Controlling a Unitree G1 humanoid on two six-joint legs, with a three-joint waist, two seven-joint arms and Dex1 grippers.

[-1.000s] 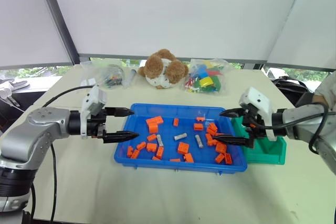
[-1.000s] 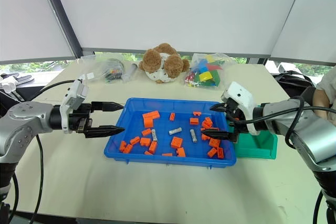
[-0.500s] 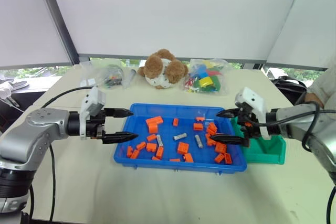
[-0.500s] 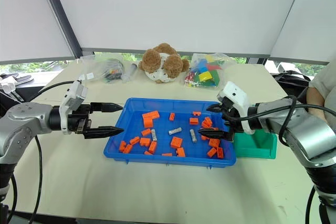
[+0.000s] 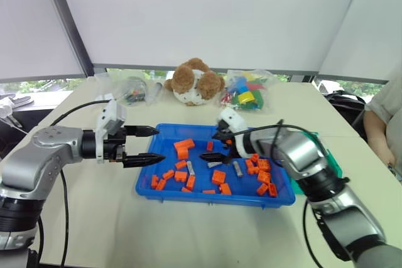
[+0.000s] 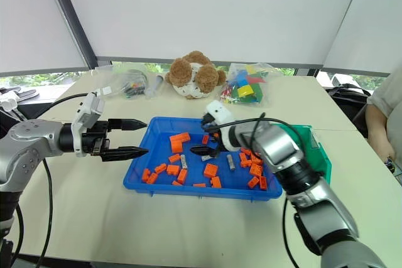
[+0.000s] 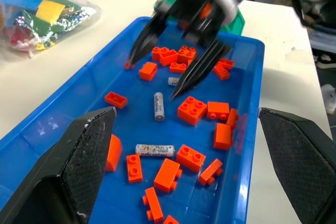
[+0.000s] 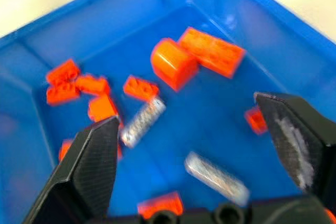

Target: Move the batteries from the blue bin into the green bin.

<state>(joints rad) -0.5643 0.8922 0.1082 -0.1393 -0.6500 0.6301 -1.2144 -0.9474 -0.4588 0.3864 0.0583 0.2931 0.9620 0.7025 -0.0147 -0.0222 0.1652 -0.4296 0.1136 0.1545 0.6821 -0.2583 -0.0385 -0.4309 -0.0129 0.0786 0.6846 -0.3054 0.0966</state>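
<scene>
The right gripper [image 5: 217,145] hangs inside the blue bin [image 5: 157,181], over its middle, its two black fingers spread wide and nothing between them. Just under and beside its lower fingertip lies one battery [image 5: 215,163], with a second battery [image 5: 238,168] a little nearer the green bin and a third battery [image 5: 191,167] on the other side, toward the left gripper. In the right wrist view two batteries [image 8: 143,121] show between the spread fingers [image 8: 92,169], lying flat on the blue floor, apart from both pads. Orange bricks [image 5: 183,148] lie scattered all round the gripper: a pair ahead of it toward the bin's far left corner, a cluster behind it by the wrist, more along the near wall.

The green bin [image 5: 333,166] sits behind the right arm, touching the blue bin's right end and mostly hidden by the forearm; what lies in it cannot be told.

The left gripper [image 5: 146,145] hovers at the blue bin's left edge, fingers wide apart and empty, pointing across the bin toward the right gripper. From its wrist view the three batteries lie between its fingertips and the other gripper
</scene>
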